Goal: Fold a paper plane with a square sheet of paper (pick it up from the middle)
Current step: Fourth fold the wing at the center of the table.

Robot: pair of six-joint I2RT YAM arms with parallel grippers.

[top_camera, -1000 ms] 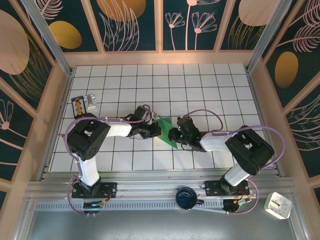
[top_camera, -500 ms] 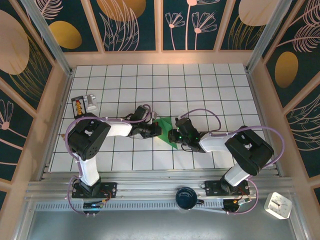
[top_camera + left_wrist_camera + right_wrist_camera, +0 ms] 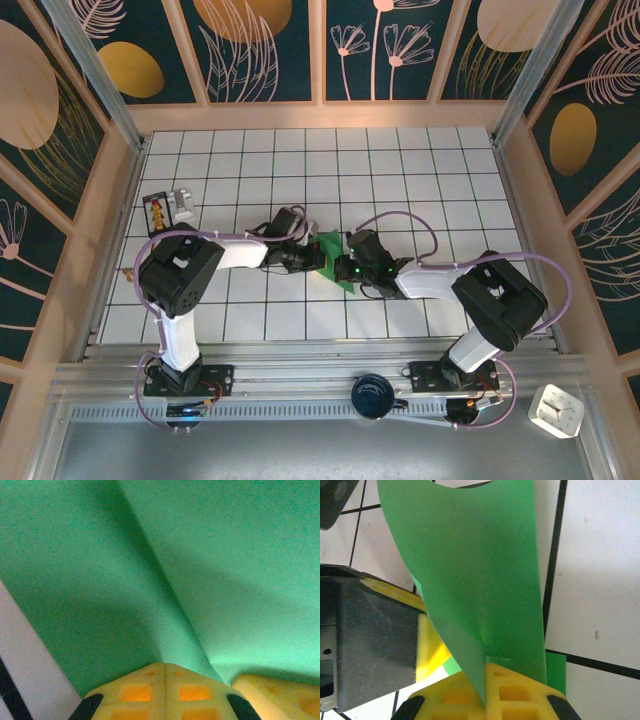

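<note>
The square sheet of paper is found at the middle of the bench, pinched from both sides and raised off the tiles into a soft ridge rather than lying flat. In the left wrist view a rounded green bend is seen running down into the closed yellow pads of the left claw, so that claw is clamped on the sheet. In the right wrist view the paper is drawn into the seam of the right claw, which is likewise closed on it. The two claws are set almost nose to nose over the paper. No pointed dart is to be seen and no triangular nose flaps can be made out, so the job is judged to be in its early part. A centre bend is gathered, but whether it is pressed sharp cannot be told. Nose folds, wing folds and the finished paper plane are judged to be left. Around it, the bench is laid in white tiles with dark lines, and a small orange-and-black box is set well apart at the far left. A metal rail is run along the near edge, and the space is closed in by dark teal walls painted with pale flowers.
</note>
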